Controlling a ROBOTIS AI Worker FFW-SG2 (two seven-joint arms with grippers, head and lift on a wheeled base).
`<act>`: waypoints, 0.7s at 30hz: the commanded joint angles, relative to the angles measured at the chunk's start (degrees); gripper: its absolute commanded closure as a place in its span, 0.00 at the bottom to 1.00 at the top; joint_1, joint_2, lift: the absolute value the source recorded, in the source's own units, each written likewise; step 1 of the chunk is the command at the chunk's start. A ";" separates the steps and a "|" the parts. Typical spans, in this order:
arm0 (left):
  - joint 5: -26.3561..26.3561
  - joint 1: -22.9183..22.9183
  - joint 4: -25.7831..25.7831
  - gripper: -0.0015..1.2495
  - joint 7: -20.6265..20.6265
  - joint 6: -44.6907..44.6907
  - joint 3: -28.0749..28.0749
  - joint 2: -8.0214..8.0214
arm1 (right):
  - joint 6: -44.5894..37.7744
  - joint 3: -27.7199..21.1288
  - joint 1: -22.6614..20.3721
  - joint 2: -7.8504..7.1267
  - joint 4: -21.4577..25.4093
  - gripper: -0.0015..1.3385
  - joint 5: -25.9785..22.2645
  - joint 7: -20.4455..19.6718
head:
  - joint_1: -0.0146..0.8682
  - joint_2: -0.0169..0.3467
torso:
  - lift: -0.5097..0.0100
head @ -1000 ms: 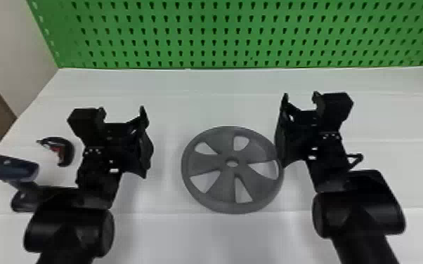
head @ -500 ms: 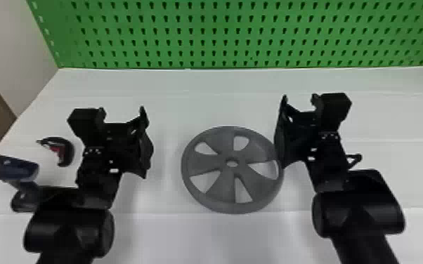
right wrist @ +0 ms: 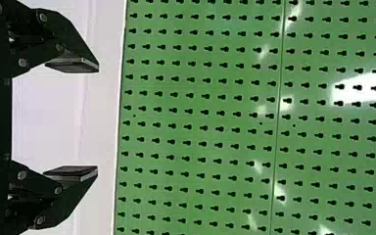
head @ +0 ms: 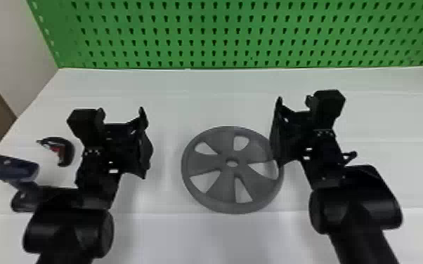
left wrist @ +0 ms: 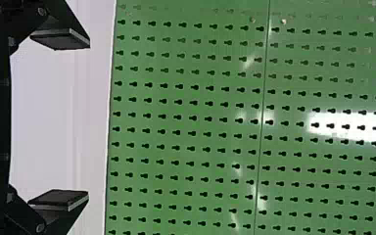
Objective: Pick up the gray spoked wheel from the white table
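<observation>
Clock face set on the head view, centred on the wheel. Left gripper (head: 120,116) observed between 9 and 10 o'clock, well apart from the wheel; in the left wrist view its two fingers (left wrist: 61,39) are spread wide, and nothing is held. Right gripper (head: 294,107) observed toward 2 o'clock; in the right wrist view its two fingers (right wrist: 73,64) are also parted wide, a little less so, and nothing is gripped. The wheel's rim is overlapped at 3 o'clock by the right gripper; whether the two are in contact cannot be told.

Gray spoked wheel (head: 203,163), count one: laid flat on the white table (head: 221,238), between the grippers. Spokes counted: five; openings between them: five; hub hole: one.

Toward 9 o'clock, two tools noted: one small black-and-red tool (head: 67,151), and beyond it one dark blue tool (head: 14,167). At 12 o'clock, one green pegboard (head: 207,31) is seen along the table's far edge.
</observation>
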State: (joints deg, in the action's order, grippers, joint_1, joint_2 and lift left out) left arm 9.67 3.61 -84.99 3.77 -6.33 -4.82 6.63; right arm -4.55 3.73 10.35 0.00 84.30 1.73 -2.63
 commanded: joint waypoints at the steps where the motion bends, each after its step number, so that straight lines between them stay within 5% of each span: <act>1: 0.00 0.00 0.00 0.15 0.01 0.00 -0.02 0.05 | -6.26 0.40 0.73 0.00 2.71 0.38 0.82 -0.01 | 0.89 0.17 | 0.79; 21: 0.00 -0.09 0.00 0.15 0.01 0.00 -0.02 0.05 | -43.79 0.57 13.12 -0.97 9.66 0.38 -6.74 -1.94 | 0.89 0.17 | 0.79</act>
State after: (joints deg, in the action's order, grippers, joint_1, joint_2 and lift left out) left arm 9.67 3.54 -84.99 3.76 -6.33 -4.74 6.66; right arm -40.13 4.21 20.32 -0.63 93.68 -3.30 -4.02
